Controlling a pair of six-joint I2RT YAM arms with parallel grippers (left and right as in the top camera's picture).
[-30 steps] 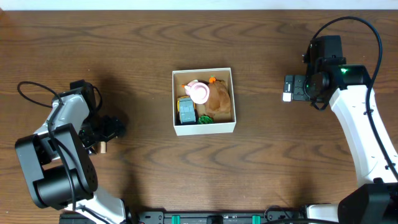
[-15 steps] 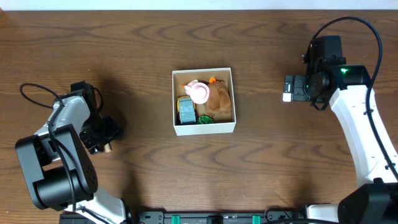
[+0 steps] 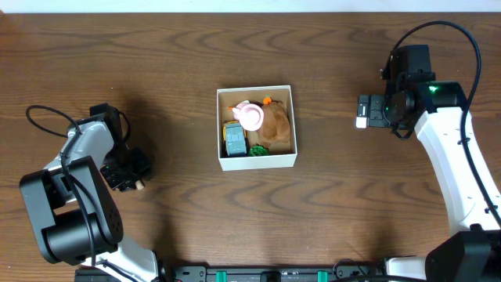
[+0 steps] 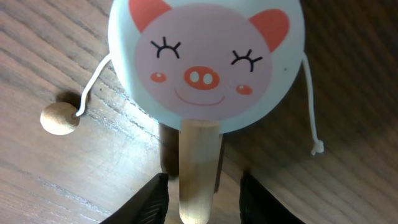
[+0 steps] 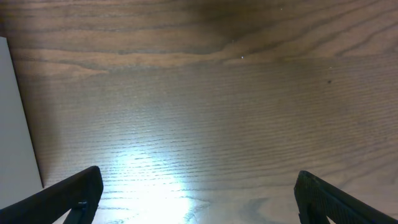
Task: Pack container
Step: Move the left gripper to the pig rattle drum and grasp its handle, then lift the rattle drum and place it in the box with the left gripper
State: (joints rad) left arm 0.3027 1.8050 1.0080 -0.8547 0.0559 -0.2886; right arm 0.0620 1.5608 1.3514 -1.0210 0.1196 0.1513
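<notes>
1. the container (image 3: 258, 162) sits mid-table: square, shallow white cardboard, brown inside. the toys in it are hard to make out.
2. the pig drum (image 4: 205, 62) has a flat round face, a pale wooden handle (image 4: 199, 168) and a bead (image 4: 59, 118) on a string.
3. the left gripper (image 4: 203, 193) has its jaws either side of the handle with slim gaps, not pinching. the tips are in view.
4. the right gripper (image 5: 198, 180) is spread wide over the glossy wood-grain table (image 5: 249, 93), holding nothing.

Left claw (image 4: 202, 202) shifted slightly right and rotated slightly above pig drum toy (image 4: 205, 68).
</notes>
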